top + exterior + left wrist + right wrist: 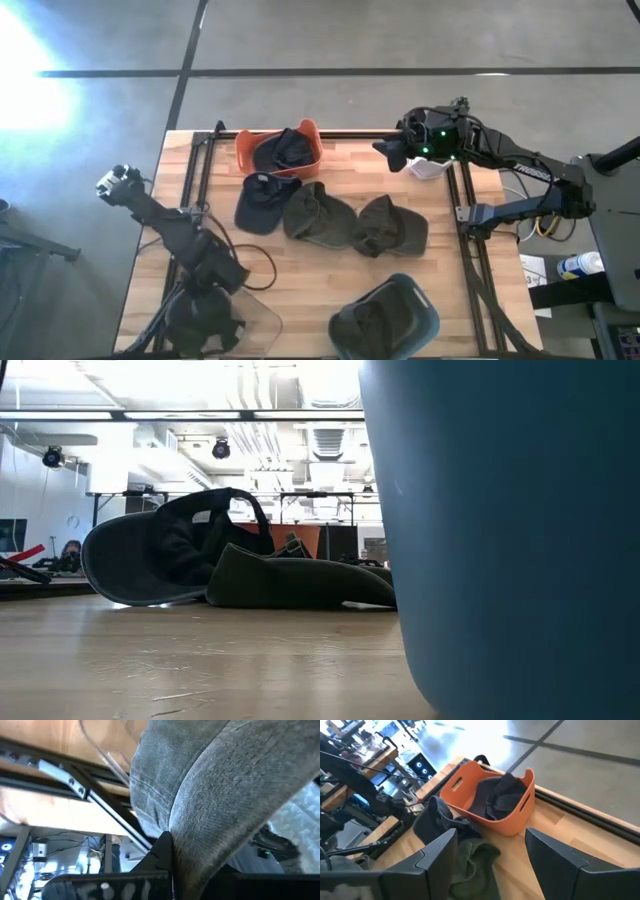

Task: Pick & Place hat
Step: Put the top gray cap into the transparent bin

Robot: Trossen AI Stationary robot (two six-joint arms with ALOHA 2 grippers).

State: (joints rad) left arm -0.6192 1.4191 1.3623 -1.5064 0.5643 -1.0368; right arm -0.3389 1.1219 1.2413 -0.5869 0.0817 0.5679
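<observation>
Several hats lie on the wooden table: a navy cap (265, 200) (150, 560) and two olive hats (318, 215) (390, 226). An orange basket (312, 135) (517, 820) at the far edge holds a dark hat (283, 150). A blue bin (425, 318) at the near edge holds an olive hat (365, 322). My left gripper (205, 318) is at the near left corner, shut on a grey hat (220, 795) beside a clear container (262, 322). My right gripper (390, 150) (490, 855) hovers open to the right of the orange basket. My left gripper holds the grey hat by a fold of its cloth (190, 845), which runs down between the dark fingers (161, 851). The hat fills much of the wrist view, and the exact place of contact is hidden by the cloth itself.
Black frame rails (470, 250) run along the table's left and right sides. A white object (428, 168) lies under my right arm. In the low view the blue bin (510, 530) blocks the right half. Bare wood lies between the hats and the near edge.
</observation>
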